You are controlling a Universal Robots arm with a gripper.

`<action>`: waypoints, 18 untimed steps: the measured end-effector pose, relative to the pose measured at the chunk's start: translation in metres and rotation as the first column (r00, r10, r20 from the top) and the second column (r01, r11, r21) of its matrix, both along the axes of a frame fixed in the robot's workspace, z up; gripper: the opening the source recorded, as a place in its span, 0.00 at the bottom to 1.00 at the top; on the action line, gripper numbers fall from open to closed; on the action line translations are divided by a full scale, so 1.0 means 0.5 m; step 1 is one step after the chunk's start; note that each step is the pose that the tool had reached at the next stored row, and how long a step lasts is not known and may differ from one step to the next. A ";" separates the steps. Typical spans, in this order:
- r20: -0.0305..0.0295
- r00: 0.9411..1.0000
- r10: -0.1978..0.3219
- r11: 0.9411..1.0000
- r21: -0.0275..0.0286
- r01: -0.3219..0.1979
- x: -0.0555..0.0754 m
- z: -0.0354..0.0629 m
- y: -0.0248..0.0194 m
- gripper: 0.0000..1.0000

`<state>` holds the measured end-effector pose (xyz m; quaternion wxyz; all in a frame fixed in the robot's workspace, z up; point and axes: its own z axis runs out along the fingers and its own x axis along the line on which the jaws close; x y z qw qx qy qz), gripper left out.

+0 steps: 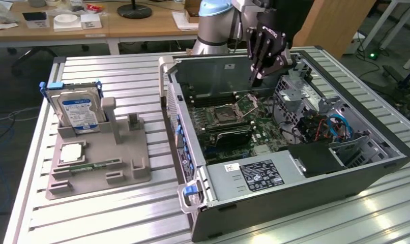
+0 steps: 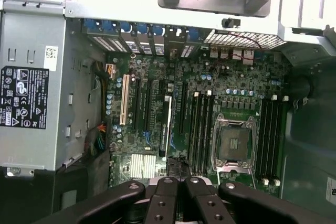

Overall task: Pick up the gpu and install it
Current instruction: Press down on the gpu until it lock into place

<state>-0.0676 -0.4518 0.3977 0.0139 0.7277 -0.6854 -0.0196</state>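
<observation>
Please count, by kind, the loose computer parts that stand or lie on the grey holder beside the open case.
On the grey moulded holder:
Silver hard drive with blue label, standing upright: 1
Square silver processor chip, lying flat: 1
Narrow green memory stick, lying flat: 1
Total: 3

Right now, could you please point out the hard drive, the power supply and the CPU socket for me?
hard drive (image 1: 78,109): exterior view, on its blue label.
power supply (image 1: 258,175): exterior view, on its black label.
CPU socket (image 2: 233,142): wrist view, on the socket's middle.
</observation>
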 end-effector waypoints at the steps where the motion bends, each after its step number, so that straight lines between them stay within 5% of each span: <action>1: 0.000 1.000 0.000 1.000 0.000 0.000 0.000 0.000 0.0000 0.11; 10: 0.000 1.000 0.003 1.000 0.001 -0.003 -0.051 -0.008 0.0001 0.11; 18: 0.000 1.000 0.003 1.000 0.001 -0.003 -0.077 -0.036 0.0009 0.11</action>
